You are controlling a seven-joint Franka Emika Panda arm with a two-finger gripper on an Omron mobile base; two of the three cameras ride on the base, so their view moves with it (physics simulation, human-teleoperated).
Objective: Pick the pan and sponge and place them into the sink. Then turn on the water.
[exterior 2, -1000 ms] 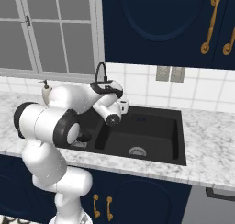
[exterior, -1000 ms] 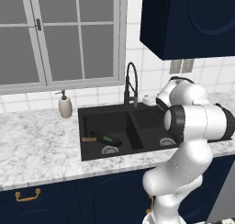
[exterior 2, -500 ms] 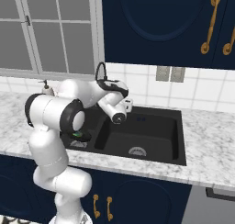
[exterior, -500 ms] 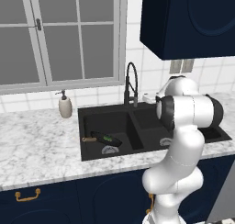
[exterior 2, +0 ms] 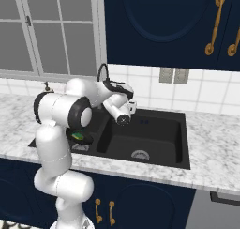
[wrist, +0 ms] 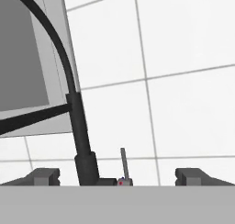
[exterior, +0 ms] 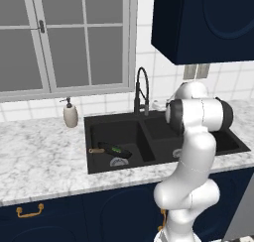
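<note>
The black pan (exterior: 106,147) lies in the left basin of the black sink (exterior: 119,129), its wooden handle pointing left. The green sponge (exterior: 117,149) rests on it. In the right base view the sponge (exterior 2: 80,136) peeks out beside my arm. My gripper (exterior 2: 132,104) hangs open and holds nothing above the sink's back edge, facing the tiled wall. In the hand view the gripper (wrist: 118,178) has its fingertips (wrist: 44,176) spread wide. Between them stand the black faucet (wrist: 83,147) and its thin lever (wrist: 123,162). No water shows at the faucet.
A beige soap dispenser (exterior: 70,115) stands on the marble counter left of the sink. The faucet (exterior: 141,90) arches over the divider. Dark cabinets hang above at the right. My own arm hides part of the right basin (exterior 2: 154,129).
My elbow has swung up to stand upright, and the hand has shifted forward toward the faucet's base. The jaws stayed open. Pan and sponge have not moved.
</note>
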